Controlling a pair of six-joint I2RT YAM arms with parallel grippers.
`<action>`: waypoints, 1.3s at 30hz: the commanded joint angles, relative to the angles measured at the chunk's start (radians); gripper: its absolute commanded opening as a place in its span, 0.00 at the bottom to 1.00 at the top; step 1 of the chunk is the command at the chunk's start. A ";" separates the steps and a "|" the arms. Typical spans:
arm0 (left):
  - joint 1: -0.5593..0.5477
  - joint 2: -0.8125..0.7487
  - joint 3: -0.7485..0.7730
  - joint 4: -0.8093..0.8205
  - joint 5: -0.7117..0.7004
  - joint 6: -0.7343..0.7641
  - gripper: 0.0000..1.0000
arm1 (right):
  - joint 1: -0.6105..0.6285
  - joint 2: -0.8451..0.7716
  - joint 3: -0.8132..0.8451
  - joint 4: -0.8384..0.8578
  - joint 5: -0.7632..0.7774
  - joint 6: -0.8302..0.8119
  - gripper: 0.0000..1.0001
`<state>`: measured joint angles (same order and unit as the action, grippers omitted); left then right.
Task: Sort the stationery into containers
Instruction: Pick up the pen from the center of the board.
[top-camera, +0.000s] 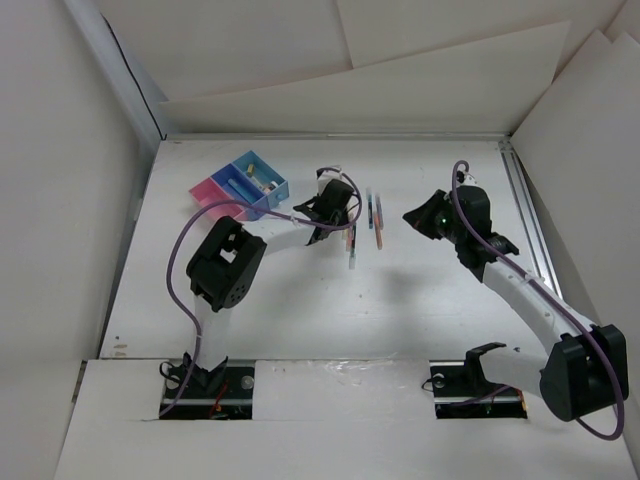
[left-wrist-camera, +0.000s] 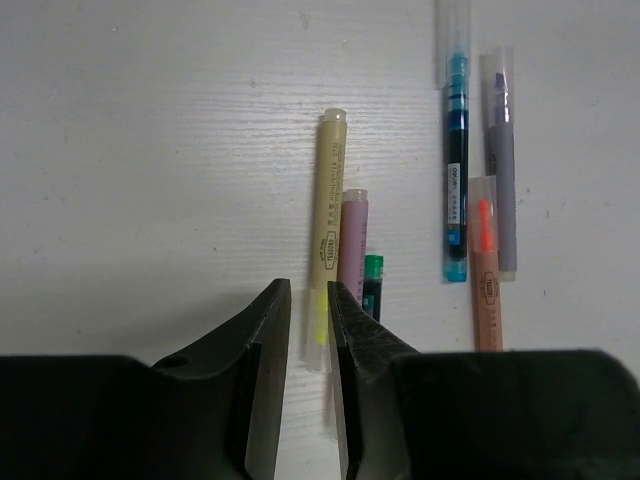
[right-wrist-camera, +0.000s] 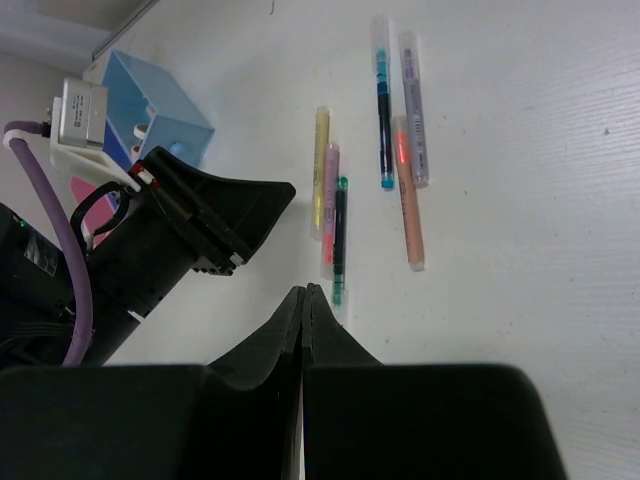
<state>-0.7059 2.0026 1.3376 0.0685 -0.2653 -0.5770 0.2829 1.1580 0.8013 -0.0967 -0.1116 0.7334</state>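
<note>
Six pens lie side by side on the white table. In the left wrist view the yellow pen (left-wrist-camera: 327, 200) is leftmost, then a pink pen (left-wrist-camera: 352, 235) and a green pen (left-wrist-camera: 372, 285). Further right are a blue pen (left-wrist-camera: 456, 160), a grey-purple pen (left-wrist-camera: 500, 170) and an orange pen (left-wrist-camera: 486, 280). My left gripper (left-wrist-camera: 308, 288) has a narrow gap. The yellow pen's capped end lies below that gap, which is wider than the pen. My right gripper (right-wrist-camera: 307, 290) is shut and empty, high above the table, to the right of the pens. The containers, light blue (top-camera: 262, 178) and pink (top-camera: 205, 192), stand far left.
The light blue bin (right-wrist-camera: 165, 110) holds some small pieces. My left arm's black wrist (right-wrist-camera: 190, 235) and purple cable (right-wrist-camera: 70, 260) fill the left of the right wrist view. A raised rail (top-camera: 525, 210) borders the table's right side, and white walls enclose it.
</note>
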 joint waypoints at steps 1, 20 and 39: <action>-0.004 -0.004 0.035 0.001 0.014 0.020 0.19 | 0.006 -0.011 -0.008 0.048 0.012 -0.009 0.00; -0.004 0.044 0.031 0.014 0.052 0.031 0.19 | 0.006 -0.011 -0.008 0.048 0.003 -0.009 0.00; -0.004 -0.070 -0.104 0.172 0.098 0.003 0.19 | 0.015 -0.001 -0.008 0.048 -0.007 -0.019 0.00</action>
<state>-0.7067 1.9884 1.2362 0.2024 -0.2028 -0.5770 0.2840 1.1584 0.8013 -0.0967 -0.1127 0.7296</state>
